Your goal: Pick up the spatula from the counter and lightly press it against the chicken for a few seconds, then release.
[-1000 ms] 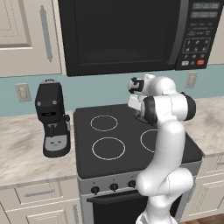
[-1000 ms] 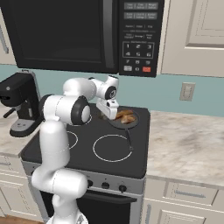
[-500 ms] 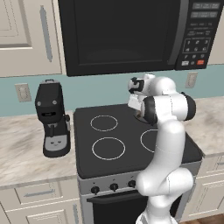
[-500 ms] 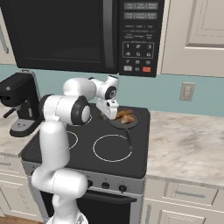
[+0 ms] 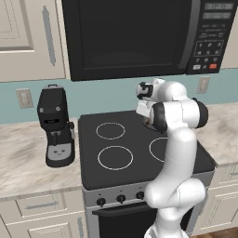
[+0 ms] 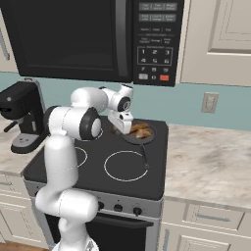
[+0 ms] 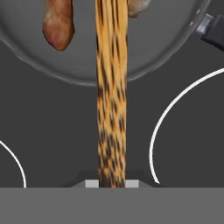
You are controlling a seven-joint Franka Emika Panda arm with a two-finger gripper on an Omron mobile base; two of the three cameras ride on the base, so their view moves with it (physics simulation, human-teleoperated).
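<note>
spatula (image 7: 111, 87), orange with dark mottling, pinched between closed gripper (image 7: 111, 183) tips, reaching over black stovetop (image 7: 52, 131) into grey pan (image 7: 83, 57). chicken piece (image 7: 58, 22) just left of it, second piece (image 7: 139, 4) just right. contact with chicken: cannot tell. pan handle (image 7: 214, 33) far right.

Teal wall (image 5: 104, 95), cream cabinets (image 5: 23, 37), marble counter (image 6: 211, 162)

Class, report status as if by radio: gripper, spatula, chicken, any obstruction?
Gripper shut on spatula. Spatula runs out over the pan, beside a chicken piece; contact not visible. Pan handle off to the side.
</note>
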